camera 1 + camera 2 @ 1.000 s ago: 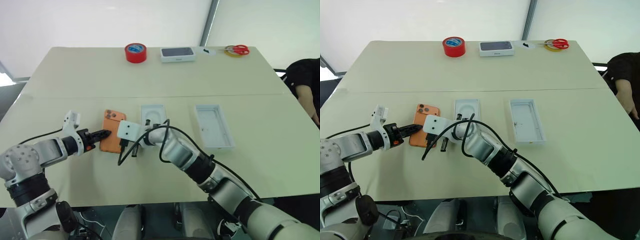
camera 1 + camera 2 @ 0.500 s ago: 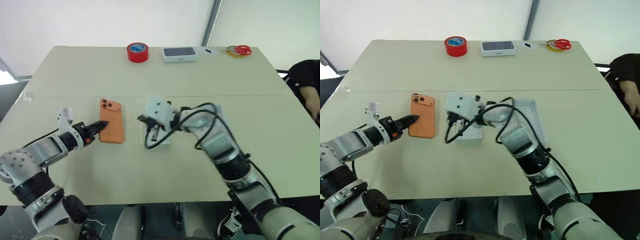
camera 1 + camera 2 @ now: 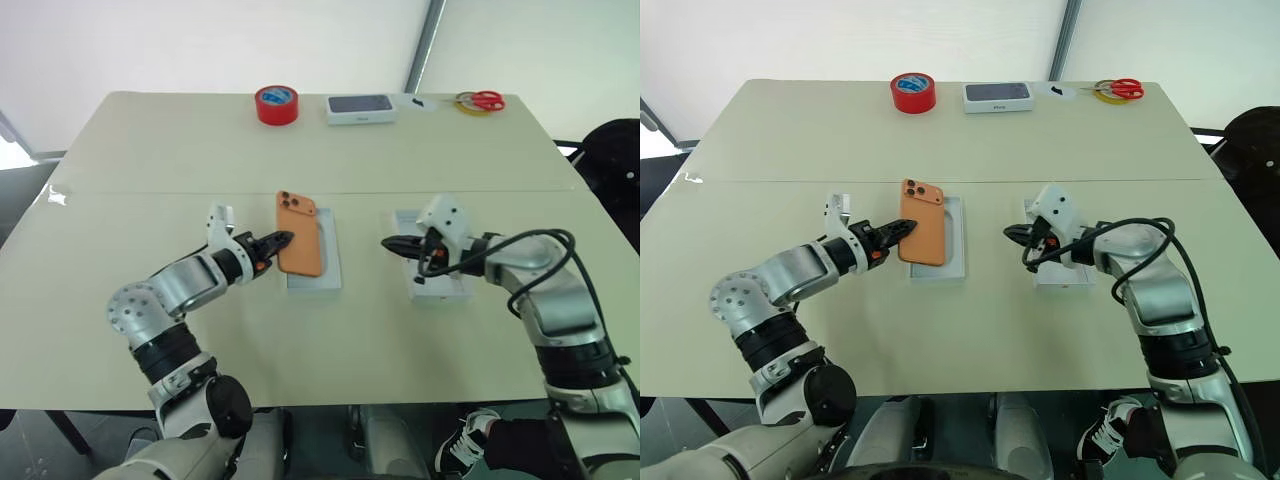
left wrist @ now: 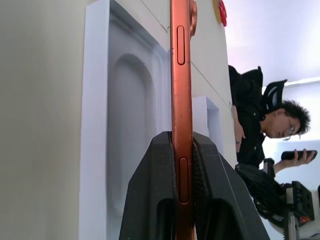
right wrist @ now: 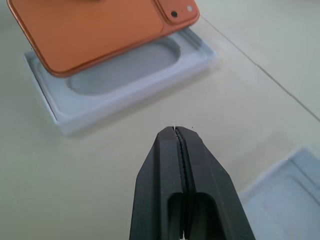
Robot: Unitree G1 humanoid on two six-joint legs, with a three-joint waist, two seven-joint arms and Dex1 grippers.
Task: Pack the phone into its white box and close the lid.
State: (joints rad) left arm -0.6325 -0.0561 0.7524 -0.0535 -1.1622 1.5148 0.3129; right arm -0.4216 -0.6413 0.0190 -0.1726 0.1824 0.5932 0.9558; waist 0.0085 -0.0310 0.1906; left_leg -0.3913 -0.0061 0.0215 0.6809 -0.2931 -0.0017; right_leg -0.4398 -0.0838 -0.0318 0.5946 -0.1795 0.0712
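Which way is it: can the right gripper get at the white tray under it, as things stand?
Probably yes. The right gripper hangs shut at the left side of the white tray, with nothing lying between them. The left gripper is busy elsewhere, clamped on the phone.

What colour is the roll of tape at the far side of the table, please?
Red tape, blue inside; clearest in the left eye view.

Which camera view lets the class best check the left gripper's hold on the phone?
The left wrist view: both fingers squeeze the phone edge-on. The head views show the left gripper at the phone's side; the right wrist view shows the phone's orange back.
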